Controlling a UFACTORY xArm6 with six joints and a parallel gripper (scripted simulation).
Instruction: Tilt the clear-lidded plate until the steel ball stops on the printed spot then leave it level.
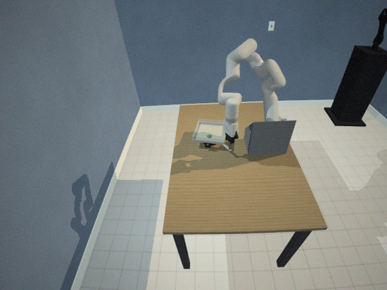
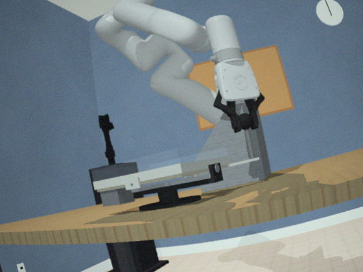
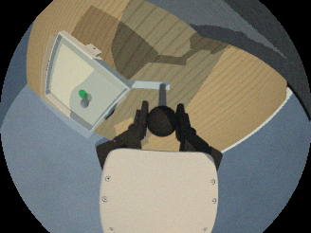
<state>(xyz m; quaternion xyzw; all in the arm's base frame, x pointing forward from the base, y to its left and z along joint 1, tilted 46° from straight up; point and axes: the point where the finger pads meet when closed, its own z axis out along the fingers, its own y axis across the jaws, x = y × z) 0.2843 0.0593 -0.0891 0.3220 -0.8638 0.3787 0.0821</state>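
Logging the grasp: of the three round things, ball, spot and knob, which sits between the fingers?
The dark knob, gripped beside the plate; the grey ball and green spot lie inside it.

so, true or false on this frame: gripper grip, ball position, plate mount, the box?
1. The gripper is shut on a dark round knob. True.
2. The steel ball sits in a far corner of the plate, well away from the spot. False: it lies right beside the green spot, near mid-plate.
3. The plate lies flat on the table. False: it is raised on a black pedestal.
4. A grey box stands on the table next to the gripper. True.
5. The printed spot is red. False: it is green.
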